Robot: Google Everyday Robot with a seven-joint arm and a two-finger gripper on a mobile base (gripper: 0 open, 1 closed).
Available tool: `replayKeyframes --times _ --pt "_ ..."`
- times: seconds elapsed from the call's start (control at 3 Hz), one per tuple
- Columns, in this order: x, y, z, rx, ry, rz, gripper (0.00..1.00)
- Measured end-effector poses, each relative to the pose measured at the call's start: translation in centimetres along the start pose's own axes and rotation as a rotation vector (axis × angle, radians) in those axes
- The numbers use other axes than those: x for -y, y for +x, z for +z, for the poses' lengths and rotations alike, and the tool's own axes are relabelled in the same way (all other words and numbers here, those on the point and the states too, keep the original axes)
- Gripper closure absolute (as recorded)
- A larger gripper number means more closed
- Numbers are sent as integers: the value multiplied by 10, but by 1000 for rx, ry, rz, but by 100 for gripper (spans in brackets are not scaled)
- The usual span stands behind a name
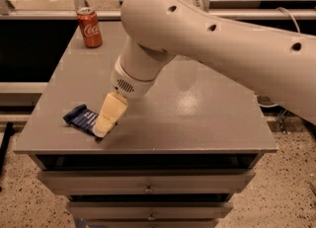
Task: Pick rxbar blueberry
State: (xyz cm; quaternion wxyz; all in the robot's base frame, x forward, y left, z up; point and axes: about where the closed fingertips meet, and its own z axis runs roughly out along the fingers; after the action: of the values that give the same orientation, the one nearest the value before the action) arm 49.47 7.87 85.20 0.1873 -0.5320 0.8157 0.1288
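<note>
The rxbar blueberry [80,117] is a flat dark navy-blue wrapped bar with pale lettering. It lies near the front left corner of the grey table top [197,118]. My gripper [102,131] hangs from the big white arm and reaches down to the bar's right end, covering that end. Its cream-coloured finger [110,113] points down and to the left, with the tip still a little above the table, over the bar.
A red soda can [90,26] stands upright at the back left corner of the table. The table is a drawer cabinet [148,188] with handles on its front. The white arm [222,49] spans the upper right of the view above the table.
</note>
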Motion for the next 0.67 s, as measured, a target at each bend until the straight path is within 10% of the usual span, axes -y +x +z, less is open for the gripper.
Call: replayKeyframes --times 0.67 --pt "-20 -29 33 55 11 -29 0"
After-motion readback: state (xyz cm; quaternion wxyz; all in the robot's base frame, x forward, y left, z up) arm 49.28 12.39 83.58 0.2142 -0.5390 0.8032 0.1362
